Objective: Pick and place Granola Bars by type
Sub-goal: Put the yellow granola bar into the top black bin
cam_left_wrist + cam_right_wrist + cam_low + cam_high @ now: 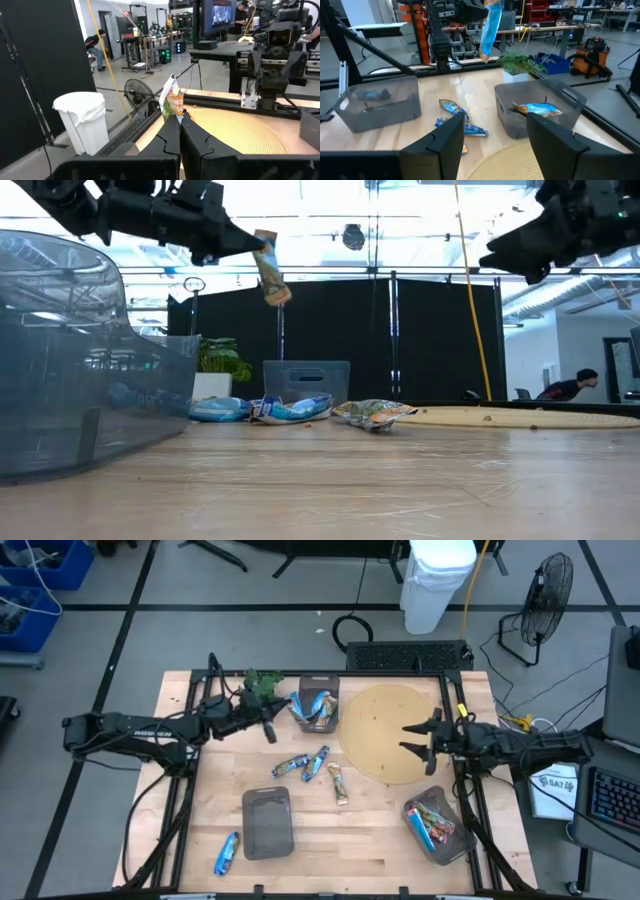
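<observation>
Grey bins part-filled: blue bars in far bin [315,705], mixed wrappers in right bin [437,825]. Left hand [271,730] pinches bar [268,268] aloft; right hand [417,740] open, idle. Several bars [310,765] unsorted on table [375,840].

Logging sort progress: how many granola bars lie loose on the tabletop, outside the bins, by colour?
Blue bars: 3
Tan bar: 1
Total: 4
Not counted: the held bar in the left pincer.
</observation>
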